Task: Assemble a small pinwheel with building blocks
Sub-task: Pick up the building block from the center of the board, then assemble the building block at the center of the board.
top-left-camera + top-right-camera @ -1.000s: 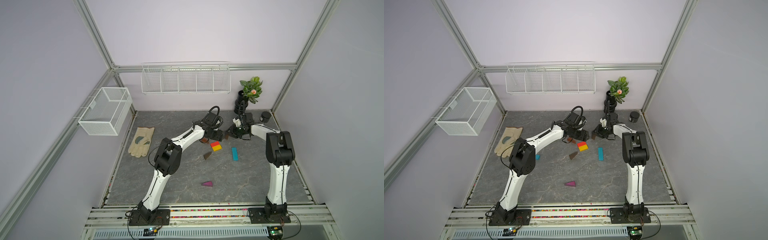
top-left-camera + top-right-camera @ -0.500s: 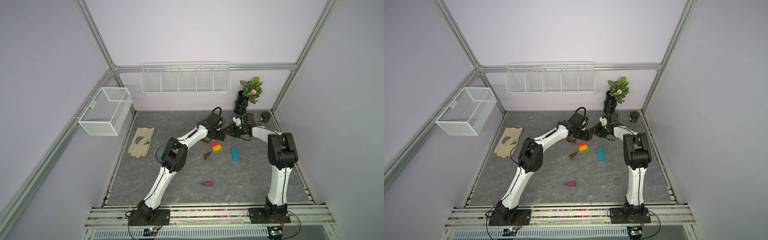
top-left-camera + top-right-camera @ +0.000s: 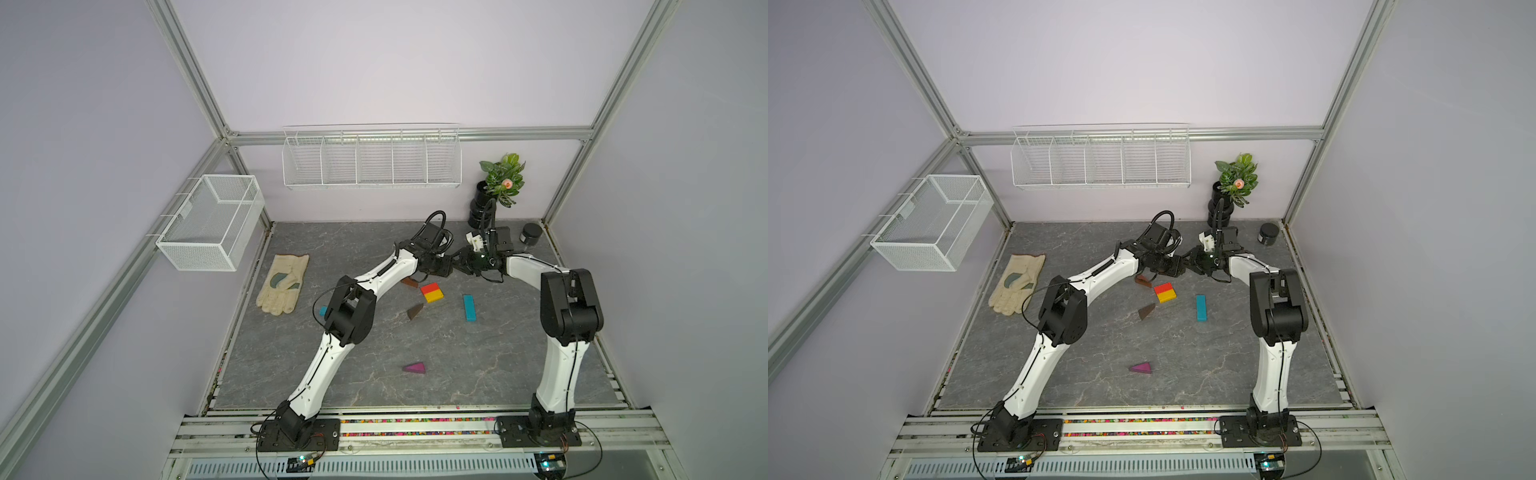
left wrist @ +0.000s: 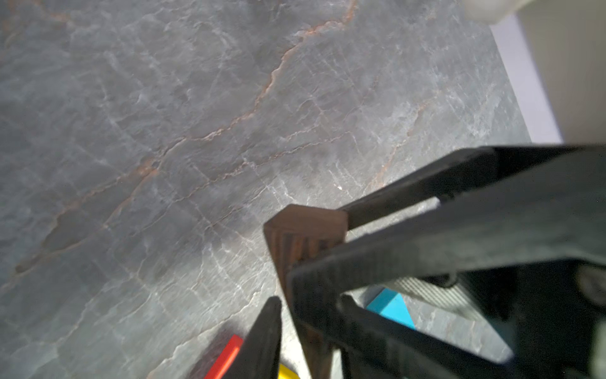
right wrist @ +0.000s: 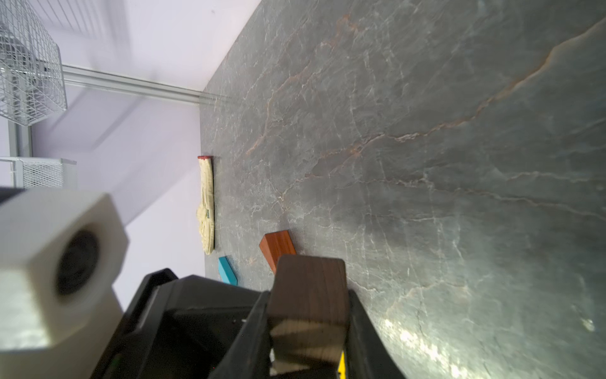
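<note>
The left gripper point(image 3: 445, 269) and the right gripper point(image 3: 462, 266) meet tip to tip above the far middle of the worktop point(image 3: 457, 374). Both are clamped on one dark wedge point(image 5: 308, 288).

The right wrist view shows this wedge squeezed between the right gripper's two black fingers. The left wrist view shows it point(image 4: 301, 229) pressed between the left gripper's fingers point(image 4: 426, 187). In both top views the grippers hide it almost wholly.

- **Pinwheel centre:** Just near of the grippers, a red brick point(image 3: 430, 288) and a yellow brick point(image 3: 433, 296) lie touching, forming a square.
- **Reddish wedge:** A reddish wedge point(image 3: 409, 283) lies just left of the red brick, partly under the left arm point(image 3: 374, 278). The right wrist view shows only part of its top face point(image 5: 278, 249).
- **Brown wedge:** A brown wedge point(image 3: 414, 311) lies near the square, on its near-left side, apart from it.
- **Teal bar:** A teal bar point(image 3: 469, 307) lies right of the square, running near to far.
- **Second teal bar:** A second teal bar point(image 3: 323, 311) is mostly hidden behind the left arm's elbow in both top views. The right wrist view shows more of it point(image 5: 227, 270).
- **Purple wedge:** A purple wedge point(image 3: 414, 368) lies alone, well nearer than the rest.

A beige glove point(image 3: 282, 286) lies at the left edge. A black jar point(image 3: 530, 235) stands in the far right corner, beside a potted plant point(image 3: 503, 183). A wire rack point(image 3: 370, 158) hangs on the far wall and a wire basket point(image 3: 212, 222) on the left frame.
</note>
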Available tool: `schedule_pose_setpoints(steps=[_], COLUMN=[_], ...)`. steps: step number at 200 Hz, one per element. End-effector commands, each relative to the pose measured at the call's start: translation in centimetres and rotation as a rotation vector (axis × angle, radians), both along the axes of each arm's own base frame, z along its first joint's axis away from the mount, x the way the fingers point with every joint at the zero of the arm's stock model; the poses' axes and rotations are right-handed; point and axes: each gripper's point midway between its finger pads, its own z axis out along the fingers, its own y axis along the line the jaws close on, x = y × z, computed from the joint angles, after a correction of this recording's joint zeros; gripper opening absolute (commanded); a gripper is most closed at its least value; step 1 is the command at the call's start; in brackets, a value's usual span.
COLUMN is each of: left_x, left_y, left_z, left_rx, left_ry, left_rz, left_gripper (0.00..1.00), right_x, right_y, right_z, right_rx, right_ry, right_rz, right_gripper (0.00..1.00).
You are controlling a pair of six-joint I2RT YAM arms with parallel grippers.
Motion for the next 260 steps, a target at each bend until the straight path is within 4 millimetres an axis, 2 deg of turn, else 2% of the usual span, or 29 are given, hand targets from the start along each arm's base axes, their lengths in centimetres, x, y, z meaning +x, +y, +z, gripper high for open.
schedule_pose_setpoints(steps=[1,31,48,77,97,134,169,207,237,260], left_x=[1.1,1.3,1.4,1.8,2.3,3.1,2.6,2.0,1.9,1.8], left_y=[-0.7,-1.1,-1.0,0.3,1.5,2.9,3.4,3.8,3.6,3.2], left_z=[0.0,-0.7,-1.2,-2.3,-2.9,-3.7,-5.3,-6.6,-6.6,-6.7], left_rx=[-0.023,-0.025,-0.010,0.054,0.110,0.174,0.227,0.272,0.266,0.243], left_ry=[-0.027,-0.010,0.000,0.008,0.001,-0.015,0.014,0.031,0.037,0.045], left_rz=[0.013,0.018,0.039,0.117,0.178,0.259,0.263,0.265,0.258,0.252], left_gripper=[0.26,0.10,0.06,0.00,0.00,0.00,0.00,0.00,0.00,0.08], right_x=[-1.3,-1.5,-1.6,-1.3,-1.1,-1.3,-1.6,-1.8,-1.9,-2.1], right_y=[0.7,1.0,1.0,-0.3,-1.6,-3.5,-4.5,-4.9,-5.1,-5.0], right_z=[0.2,0.1,-0.1,-0.1,0.4,1.3,1.4,1.3,1.2,1.0], right_rx=[0.003,-0.002,-0.007,-0.057,-0.086,-0.104,-0.113,-0.133,-0.141,-0.144], right_ry=[0.003,0.001,0.004,-0.001,-0.006,-0.019,-0.016,-0.010,-0.006,-0.004], right_rz=[0.044,0.057,0.059,0.018,-0.013,-0.041,-0.057,-0.055,-0.052,-0.049], right_gripper=[0.29,0.29,0.30,0.57,0.66,0.67,0.67,0.67,0.66,0.66])
